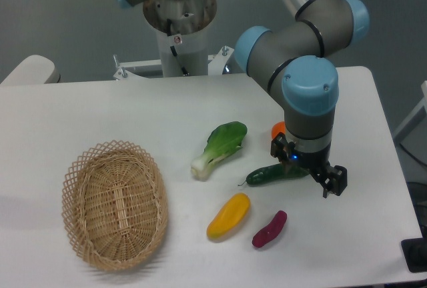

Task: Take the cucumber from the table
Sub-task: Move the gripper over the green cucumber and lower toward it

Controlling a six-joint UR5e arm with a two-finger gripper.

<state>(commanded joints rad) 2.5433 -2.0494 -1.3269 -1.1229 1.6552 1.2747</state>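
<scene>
White table (pixel 100 108), grey wall behind; gripper (pixel 308 170) high over cucumber (pixel 270 175) right end, jaw state unclear, basket (pixel 115 205) well left

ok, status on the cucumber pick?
Tool high over the cucumber's right end, jaw state unclear. Cucumber on the table, not lifted. Orange item close behind the tool; purple vegetable in front.
</scene>
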